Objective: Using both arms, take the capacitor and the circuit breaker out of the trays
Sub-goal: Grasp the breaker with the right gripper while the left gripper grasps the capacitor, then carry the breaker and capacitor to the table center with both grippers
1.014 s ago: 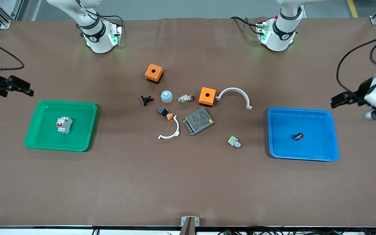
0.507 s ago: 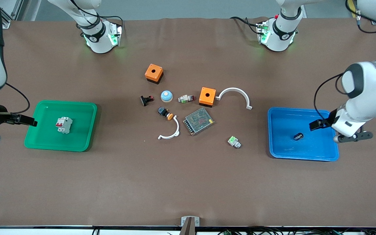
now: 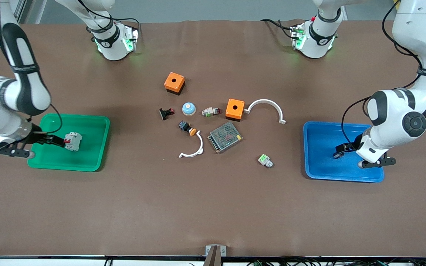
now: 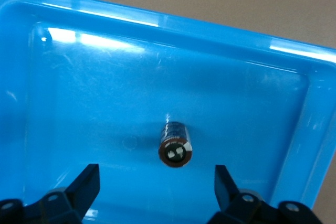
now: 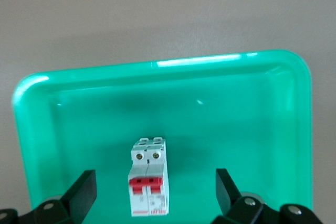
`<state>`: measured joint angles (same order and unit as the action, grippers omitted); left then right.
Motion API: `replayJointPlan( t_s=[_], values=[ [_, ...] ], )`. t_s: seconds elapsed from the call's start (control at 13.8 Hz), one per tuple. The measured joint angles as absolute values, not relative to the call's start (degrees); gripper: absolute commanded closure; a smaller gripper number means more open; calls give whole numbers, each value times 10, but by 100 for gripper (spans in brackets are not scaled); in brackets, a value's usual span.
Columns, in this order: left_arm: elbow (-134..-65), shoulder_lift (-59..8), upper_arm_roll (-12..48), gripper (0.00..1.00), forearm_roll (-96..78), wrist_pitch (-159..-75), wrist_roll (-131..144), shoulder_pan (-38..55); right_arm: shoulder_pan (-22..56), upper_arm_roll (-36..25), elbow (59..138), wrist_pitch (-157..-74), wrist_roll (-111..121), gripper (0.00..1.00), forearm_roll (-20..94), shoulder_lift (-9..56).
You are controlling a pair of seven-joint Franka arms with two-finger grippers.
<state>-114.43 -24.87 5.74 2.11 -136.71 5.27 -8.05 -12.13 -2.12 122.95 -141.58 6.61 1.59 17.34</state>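
Note:
The breaker (image 3: pixel 73 141), a light-grey block with red levers, lies in the green tray (image 3: pixel 87 162) at the right arm's end of the table. My right gripper (image 3: pixel 56 140) is low over that tray beside the breaker. In the right wrist view it (image 5: pixel 155 184) is open, a finger on either side of the breaker (image 5: pixel 149 182), not touching it. The capacitor (image 4: pixel 175 145), a small black cylinder with a pale end, lies in the blue tray (image 4: pixel 79 77). My left gripper (image 4: pixel 156 182) is open just short of it, low over the blue tray (image 3: pixel 320 170). In the front view that gripper (image 3: pixel 340 150) partly hides the capacitor.
Mid-table lie two orange boxes (image 3: pixel 174 82) (image 3: pixel 235 108), a metal mesh-topped box (image 3: pixel 225 137), two white arcs (image 3: pixel 266 107) (image 3: pixel 192 149), a blue dome (image 3: pixel 189 108), a black button with orange cap (image 3: pixel 187 128), a black-and-red switch part (image 3: pixel 166 112) and small grey-green parts (image 3: pixel 265 160).
Both arms have swung in from the table's ends and come down: the right gripper to the breaker in the green tray, the left gripper to the capacitor in the blue tray.

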Motion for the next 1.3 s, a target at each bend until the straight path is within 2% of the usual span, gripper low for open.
replayJointPlan(
  t_s=[0.22,0.36,0.43,0.65,0.72,0.87,0.94,1.01,1.3],
  values=[
    [-1144,-270,58,25,21,-1400,53,-80,-121,-19,1274,-1479,66,3,16,193],
    [-1143,-283,58,31,21,-1417,53,-80,-121,-18,1282,-1498,67,14,16,204],
    [-1142,-287,58,32,21,-1420,53,-80,-121,-17,1286,-1509,68,25,16,208],
    [-1141,-294,58,52,21,-1421,53,-80,-120,-14,1288,-1515,71,83,16,215],
    [-1141,-295,58,59,21,-1421,53,-80,-119,-13,1288,-1514,71,97,16,215],
    [-1141,-299,58,74,21,-1421,53,-80,-117,-12,1284,-1501,71,99,16,215],
    [-1141,-301,58,88,21,-1421,53,-80,-116,-12,1275,-1476,71,100,16,214],
    [-1141,-301,58,98,21,-1421,53,-80,-112,-11,1258,-1436,71,100,16,212],
    [-1129,-294,66,100,21,-1421,53,-80,-34,-7,1151,-1245,17,100,21,180]
  ],
)
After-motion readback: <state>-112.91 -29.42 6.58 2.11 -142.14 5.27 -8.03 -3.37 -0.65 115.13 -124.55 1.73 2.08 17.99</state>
